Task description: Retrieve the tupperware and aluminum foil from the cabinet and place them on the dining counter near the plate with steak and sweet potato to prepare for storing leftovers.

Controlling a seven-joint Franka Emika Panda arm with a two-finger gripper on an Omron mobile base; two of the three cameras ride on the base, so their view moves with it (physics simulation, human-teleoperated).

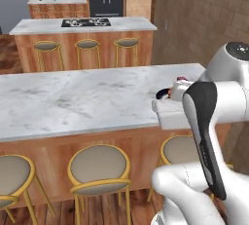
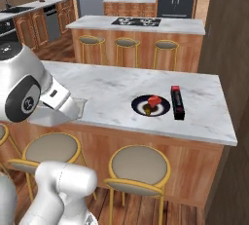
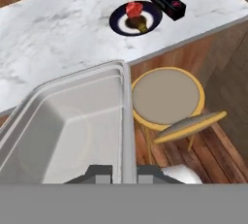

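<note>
My gripper [image 3: 123, 172] is shut on the rim of the tupperware [image 3: 68, 131], a translucent grey-white tub held open side up over the near edge of the dining counter [image 2: 107, 85]. In the right base view the tupperware [image 2: 51, 114] hangs at the counter's left front, under the white hand. Farther right on the counter sits the dark plate [image 2: 151, 105] with a red piece and a brownish piece of food on it. The aluminum foil [image 2: 177, 102], a long black carton with a red end, lies just right of the plate [image 3: 135, 18]. The cabinet is out of view.
Round gold-framed stools [image 2: 138, 168] line the counter's near side, one directly below the hand [image 3: 167, 97]. Behind the counter stands the island with the black cooktop [image 1: 86, 23] and more stools. A dark brown wall [image 2: 228, 48] closes the right side.
</note>
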